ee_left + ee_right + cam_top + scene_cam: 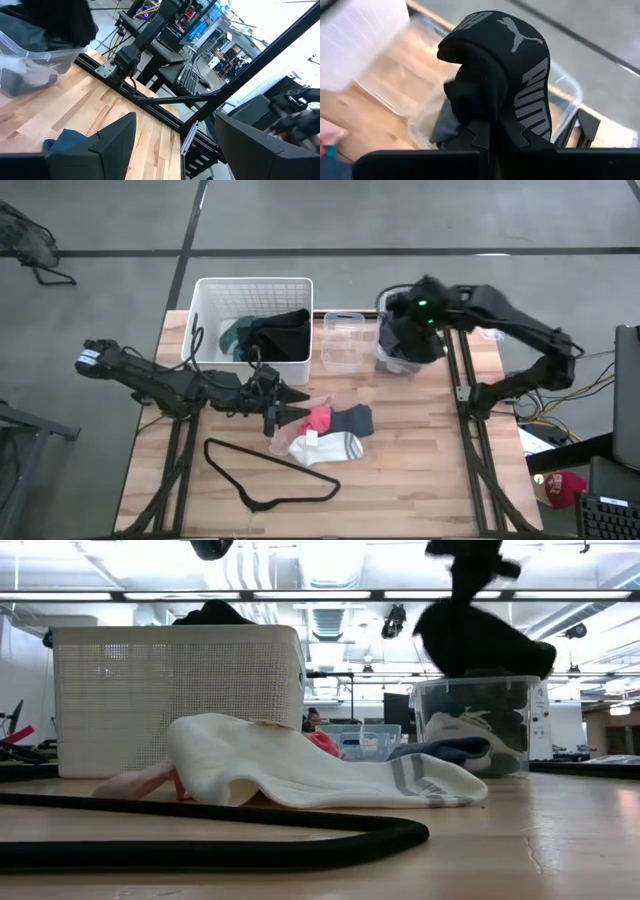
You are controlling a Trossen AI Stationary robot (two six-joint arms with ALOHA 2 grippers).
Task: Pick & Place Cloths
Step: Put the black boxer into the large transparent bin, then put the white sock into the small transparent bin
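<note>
My right gripper (pixel 408 328) hangs over a clear bin (pixel 392 362) at the table's far right, shut on a black garment (pixel 480 635) with a white-lettered waistband (pixel 532 75). More cloth lies in that bin. My left gripper (pixel 283 406) is open and high above the left end of a small pile mid-table: a pink cloth (pixel 318 402), a red one (pixel 319 420), a white sock (pixel 325 447) and a dark blue sock (pixel 352 419). I see no touch there. Teal (pixel 232 335) and black cloths (pixel 280 332) lie in the white basket (pixel 210 292). My right gripper holds the black garment from above, fingers pointing down. The bunched cloth (pixel 470 100) hides the place of contact, and the waistband arches over the fingers. The garment hangs below the gripper, clear of the table, its lower end (pixel 500 668) just above the bin's rim.
A thin black wire hanger (pixel 270 476) lies on the near part of the table. A small clear container (pixel 343 340) stands between the basket and the bin. Bare wood (pixel 420 460) lies on the near right. Arm frame rails (pixel 470 430) run along both sides.
</note>
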